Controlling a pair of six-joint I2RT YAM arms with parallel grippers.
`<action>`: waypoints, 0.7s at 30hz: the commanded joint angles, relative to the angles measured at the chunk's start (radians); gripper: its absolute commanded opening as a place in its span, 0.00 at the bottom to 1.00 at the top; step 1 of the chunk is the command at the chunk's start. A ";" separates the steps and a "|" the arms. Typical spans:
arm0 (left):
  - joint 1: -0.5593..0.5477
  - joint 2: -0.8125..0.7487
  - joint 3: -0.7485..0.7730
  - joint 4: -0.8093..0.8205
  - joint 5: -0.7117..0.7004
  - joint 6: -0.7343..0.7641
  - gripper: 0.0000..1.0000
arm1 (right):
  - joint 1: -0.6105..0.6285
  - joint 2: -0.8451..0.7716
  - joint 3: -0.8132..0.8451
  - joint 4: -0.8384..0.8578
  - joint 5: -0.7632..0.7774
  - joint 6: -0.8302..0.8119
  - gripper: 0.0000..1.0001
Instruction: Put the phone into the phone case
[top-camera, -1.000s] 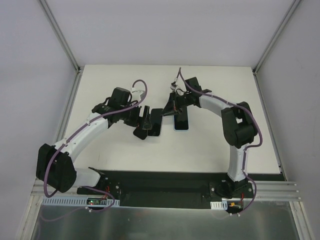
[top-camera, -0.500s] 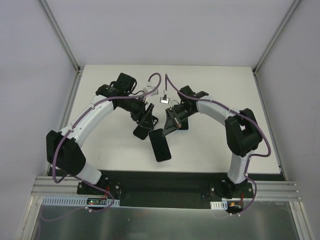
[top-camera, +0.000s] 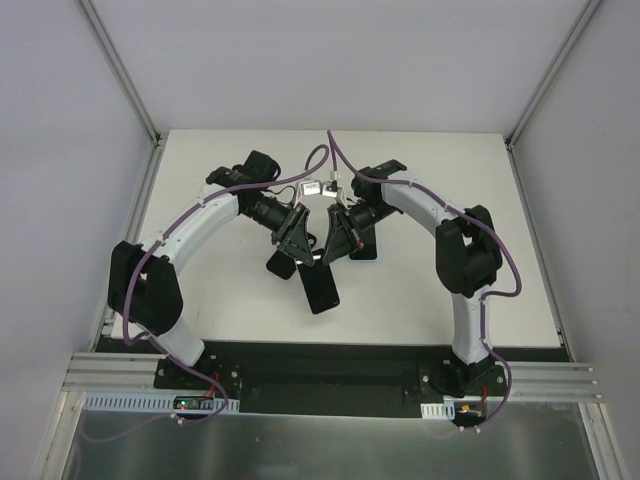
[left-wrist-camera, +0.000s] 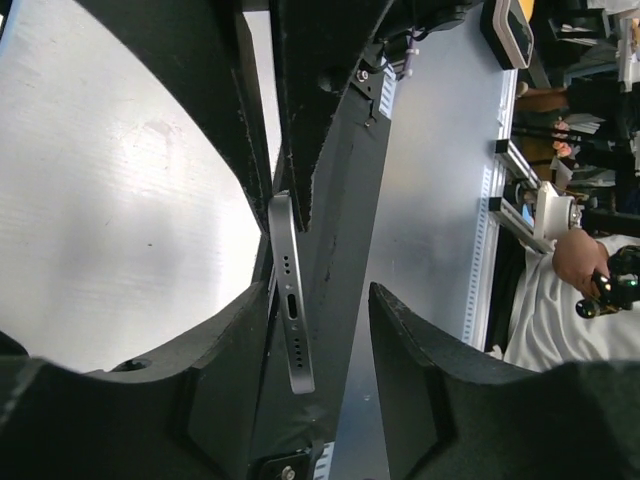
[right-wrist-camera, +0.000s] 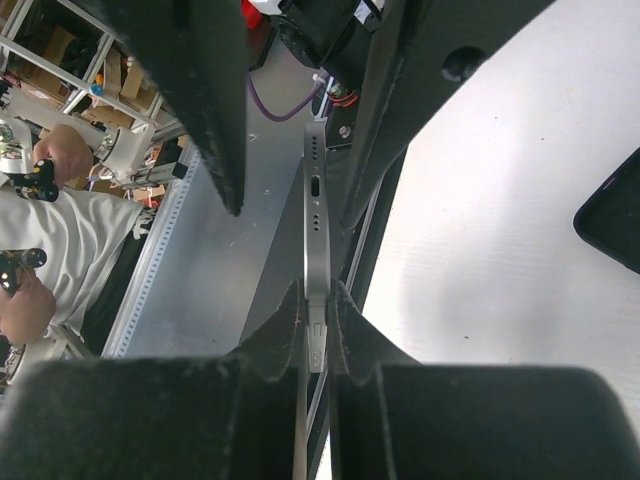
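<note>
The phone (top-camera: 321, 288) is a dark slab held off the table and slanting toward the front edge. My right gripper (top-camera: 335, 243) is shut on its upper end. In the right wrist view the phone (right-wrist-camera: 316, 230) shows edge-on, pinched between that gripper's (right-wrist-camera: 317, 300) pads. My left gripper (top-camera: 298, 238) straddles the same phone (left-wrist-camera: 290, 300). Its jaws (left-wrist-camera: 318, 300) are open, with the phone near one finger and a gap to the other. A dark flat piece with a light blue rim (top-camera: 364, 247), apparently another phone, lies on the table behind the right gripper.
Another dark flat piece (top-camera: 280, 265) lies on the white table (top-camera: 430, 290) just left of the phone; it also shows at the right edge of the right wrist view (right-wrist-camera: 612, 225). A black base strip (top-camera: 320, 365) runs along the near edge.
The right gripper has swung the phone up and toward the front edge. The left gripper has come in around the phone and its jaws have narrowed.
</note>
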 joint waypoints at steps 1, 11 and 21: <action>0.000 0.024 0.012 -0.022 0.100 0.027 0.37 | 0.002 -0.030 0.023 -0.369 -0.135 -0.105 0.01; 0.003 0.047 0.029 -0.024 0.022 -0.018 0.02 | -0.030 -0.025 0.020 -0.369 -0.170 -0.099 0.15; 0.010 -0.004 -0.125 0.193 -0.013 -0.248 0.00 | -0.129 -0.059 0.008 -0.371 -0.234 -0.099 0.52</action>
